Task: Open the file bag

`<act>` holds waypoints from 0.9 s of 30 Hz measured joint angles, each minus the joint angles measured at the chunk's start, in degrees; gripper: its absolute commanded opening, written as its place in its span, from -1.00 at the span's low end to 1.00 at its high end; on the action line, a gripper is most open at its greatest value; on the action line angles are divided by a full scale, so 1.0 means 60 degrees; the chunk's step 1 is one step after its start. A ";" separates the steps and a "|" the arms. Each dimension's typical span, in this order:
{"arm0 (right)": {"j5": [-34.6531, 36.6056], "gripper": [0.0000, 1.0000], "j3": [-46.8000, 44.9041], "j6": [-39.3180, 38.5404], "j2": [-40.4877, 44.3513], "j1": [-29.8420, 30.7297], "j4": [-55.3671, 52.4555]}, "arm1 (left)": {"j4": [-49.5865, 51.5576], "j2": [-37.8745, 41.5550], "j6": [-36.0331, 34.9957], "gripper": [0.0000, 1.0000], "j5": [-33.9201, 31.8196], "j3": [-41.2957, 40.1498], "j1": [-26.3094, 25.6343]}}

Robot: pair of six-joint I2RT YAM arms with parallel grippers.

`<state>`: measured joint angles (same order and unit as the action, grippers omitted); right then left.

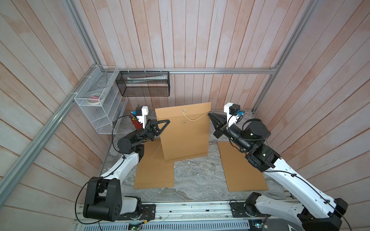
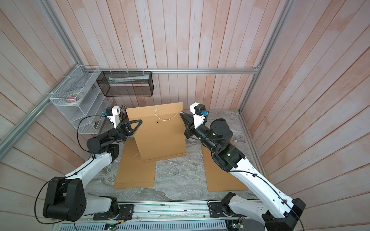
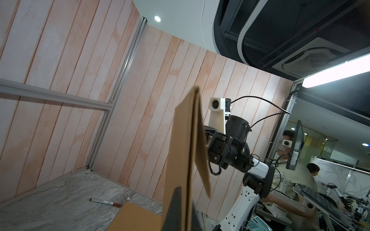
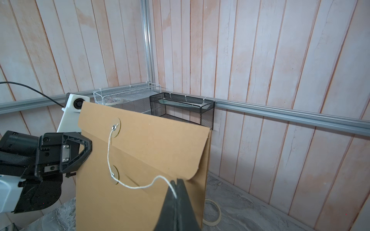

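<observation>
The kraft file bag is held upright above the middle of the counter with its flap folded down. The left hand is clenched on its 9 o'clock edge. At 3 o'clock the right hand pinches the end of the white tie string, which hangs slack from the flap's button. A flat envelope lies at the bag's 7 o'clock and a second envelope at 4 o'clock.

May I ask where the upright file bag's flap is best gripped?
I'd pinch the flap at its rounded free corner, from the right gripper's side, once it drops the string; the left gripper holds the file bag's opposite edge, and the flap stands slightly off it.
</observation>
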<state>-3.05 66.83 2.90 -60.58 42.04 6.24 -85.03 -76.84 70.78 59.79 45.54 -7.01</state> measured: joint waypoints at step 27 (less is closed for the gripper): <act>0.0499 0.09 -0.1133 0.0131 0.1067 -0.0732 -0.1738 | 0.0681 -0.0437 -0.0481 -1.00 0.0204 0.1169 0.0011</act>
<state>-0.05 60.03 3.68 -54.17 37.65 -4.19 -80.95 -79.46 67.90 61.01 52.56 -6.94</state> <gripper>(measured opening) 0.529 0.048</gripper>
